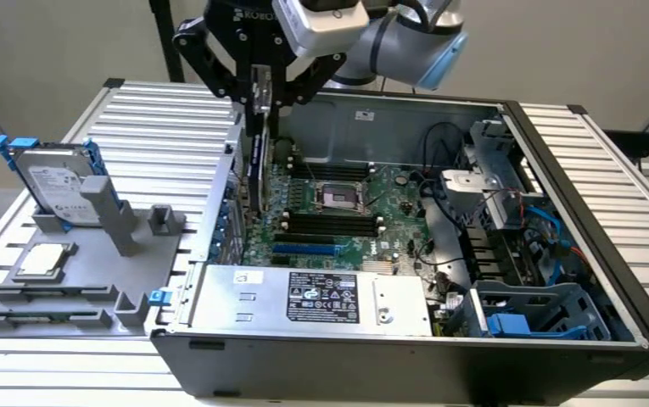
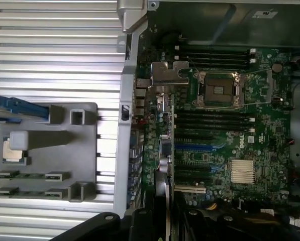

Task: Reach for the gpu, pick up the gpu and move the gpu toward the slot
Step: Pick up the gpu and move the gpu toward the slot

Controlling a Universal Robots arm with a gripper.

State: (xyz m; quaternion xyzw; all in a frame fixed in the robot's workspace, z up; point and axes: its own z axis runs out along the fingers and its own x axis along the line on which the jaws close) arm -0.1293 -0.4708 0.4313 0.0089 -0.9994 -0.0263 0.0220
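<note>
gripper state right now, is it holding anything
Gripper: shut on the thin flat dark circuit-board gpu card, held on edge above the open computer case's green motherboard.

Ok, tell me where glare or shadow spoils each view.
Exterior view: even light, with the computer case dark along its front wall. Wrist view: the ribbed table washes out pale, a bright glint sits on the processor socket, and the gripper is in dark shadow.

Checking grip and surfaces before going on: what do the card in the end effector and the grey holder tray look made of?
Thin dark GPU card: seemingly circuit board, its bracket bare silvery metal with dull sheen. Flat grey holder tray: probably matte moulded or printed plastic, uniform and unreflective.
</note>
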